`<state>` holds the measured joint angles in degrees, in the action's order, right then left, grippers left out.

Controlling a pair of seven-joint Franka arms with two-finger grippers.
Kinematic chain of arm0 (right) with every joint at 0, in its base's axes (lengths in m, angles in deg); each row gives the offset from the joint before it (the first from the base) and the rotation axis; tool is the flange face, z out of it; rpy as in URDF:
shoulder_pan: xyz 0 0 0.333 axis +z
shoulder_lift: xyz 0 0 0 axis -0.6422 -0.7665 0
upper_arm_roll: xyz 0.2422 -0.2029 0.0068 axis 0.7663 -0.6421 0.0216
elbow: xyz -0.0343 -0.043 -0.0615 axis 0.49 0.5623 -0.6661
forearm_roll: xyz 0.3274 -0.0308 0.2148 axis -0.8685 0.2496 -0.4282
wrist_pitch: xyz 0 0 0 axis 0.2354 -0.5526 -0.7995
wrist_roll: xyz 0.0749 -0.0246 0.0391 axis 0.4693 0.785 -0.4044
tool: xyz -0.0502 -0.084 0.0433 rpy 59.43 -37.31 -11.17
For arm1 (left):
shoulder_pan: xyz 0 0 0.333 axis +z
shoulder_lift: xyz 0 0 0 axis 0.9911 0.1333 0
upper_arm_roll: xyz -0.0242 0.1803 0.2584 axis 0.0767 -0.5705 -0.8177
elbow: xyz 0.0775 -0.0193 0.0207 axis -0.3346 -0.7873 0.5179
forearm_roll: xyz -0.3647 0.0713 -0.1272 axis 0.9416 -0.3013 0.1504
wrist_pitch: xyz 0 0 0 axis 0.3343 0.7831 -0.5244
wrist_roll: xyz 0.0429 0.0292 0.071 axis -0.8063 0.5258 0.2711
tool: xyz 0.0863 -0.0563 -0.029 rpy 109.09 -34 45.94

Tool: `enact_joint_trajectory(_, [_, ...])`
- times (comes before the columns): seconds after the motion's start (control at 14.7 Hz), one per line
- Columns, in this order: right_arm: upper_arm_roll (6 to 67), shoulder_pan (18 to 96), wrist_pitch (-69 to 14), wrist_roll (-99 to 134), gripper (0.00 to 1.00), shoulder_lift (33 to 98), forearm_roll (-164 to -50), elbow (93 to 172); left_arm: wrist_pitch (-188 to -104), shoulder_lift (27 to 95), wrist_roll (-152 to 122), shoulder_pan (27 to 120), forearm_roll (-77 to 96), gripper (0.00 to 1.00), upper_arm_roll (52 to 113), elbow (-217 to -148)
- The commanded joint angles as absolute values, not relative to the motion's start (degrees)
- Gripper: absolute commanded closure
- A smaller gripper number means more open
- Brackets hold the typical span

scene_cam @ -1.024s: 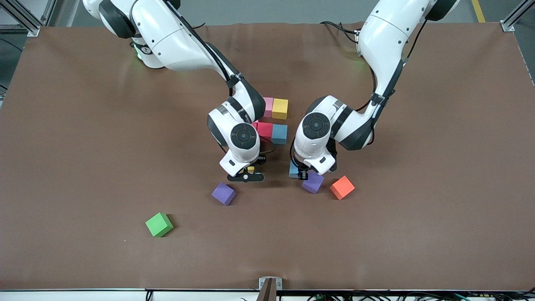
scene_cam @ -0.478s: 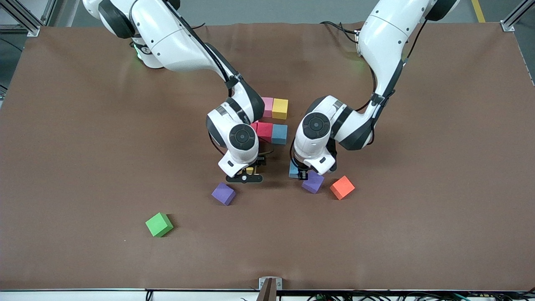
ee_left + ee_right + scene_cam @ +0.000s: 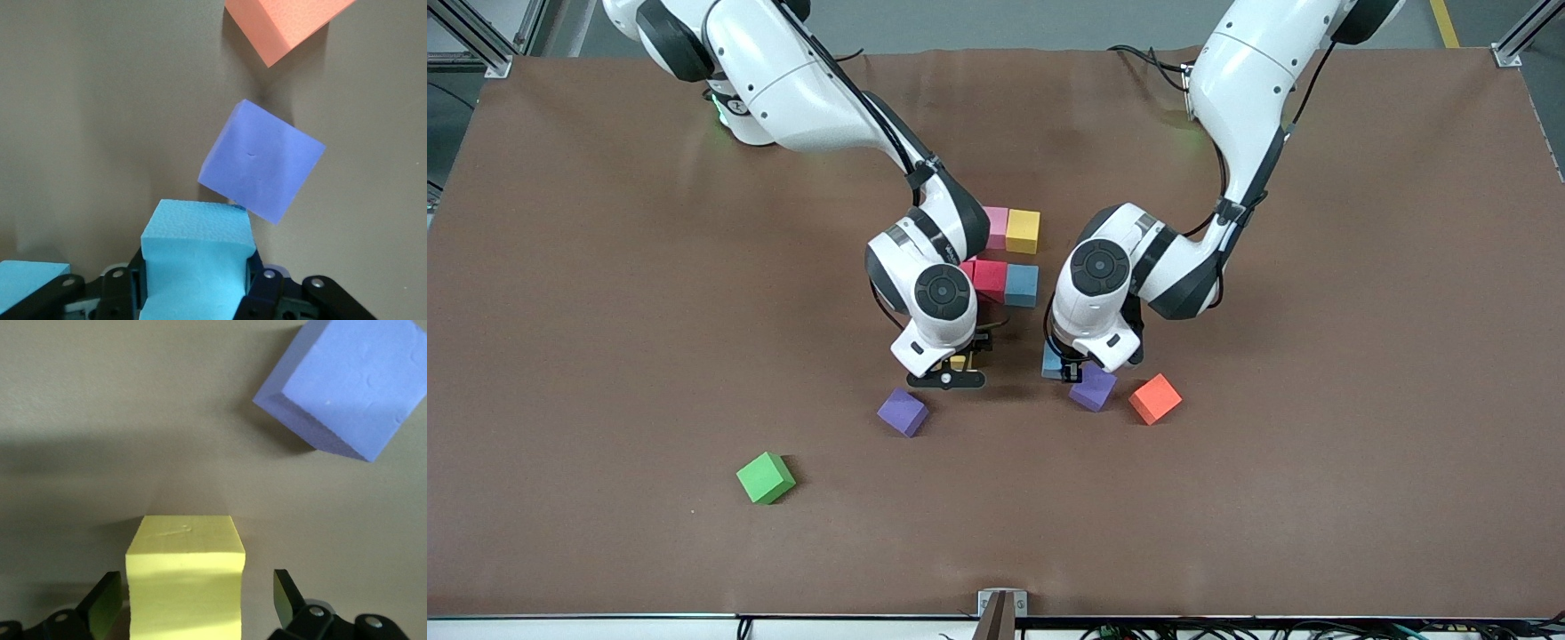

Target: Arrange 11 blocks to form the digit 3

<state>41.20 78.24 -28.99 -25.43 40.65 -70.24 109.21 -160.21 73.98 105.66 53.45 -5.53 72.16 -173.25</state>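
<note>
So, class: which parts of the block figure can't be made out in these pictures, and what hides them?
- Front view: the right arm covers much of the digit 3; its block count is unknowable.
- Front view: the left gripper hides most of its light blue block.

Right arm's wrist is covering most of the block rows in front view: only the pink block [image 3: 997, 227], yellow block [image 3: 1023, 231], red block [image 3: 991, 276] and blue block [image 3: 1022, 284] are showing, plus a pink sliver [image 3: 967, 267]. Right pincer [image 3: 948, 377] is hiding the small yellow block [image 3: 959, 361] almost entirely. Left arm's wrist is masking most of the light blue block [image 3: 1051, 363]. In left wrist view, the orange block [image 3: 283, 23] and a second light blue block [image 3: 27, 283] are being cut off by the frame edge. In right wrist view, the purple block [image 3: 347, 383] is running off the edge.
</note>
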Motion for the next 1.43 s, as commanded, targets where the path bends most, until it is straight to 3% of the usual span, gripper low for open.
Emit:
enact_joint_trajectory(0.0, [41.5, 77.7, -26.6, -25.0, 0.0, 41.1, -70.2, 107.9, -160.6, 76.7, 106.4, 52.9, -5.9, 0.71, 72.1, -169.1])
enact_joint_trajectory(0.48, [41.7, 75.1, -22.8, -20.4, 0.0, 44.2, -70.9, 107.9, -160.6, 80.8, 109.5, 50.8, -5.6, 0.71, 72.1, -164.3])
enact_joint_trajectory(0.68, [41.7, 71.6, -20.3, -14.8, 0.0, 48.7, -71.5, 108.3, -160.6, 81.5, 111.5, 49.3, -5.7, 0.72, 72.1, -164.2])
enact_joint_trajectory(1.36, [41.1, 53.7, -18.2, -8.7, 0.0, 55.2, -71.9, 108.3, -160.6, 84.5, 118.0, 45.0, -6.0, 0.72, 71.8, -160.8])
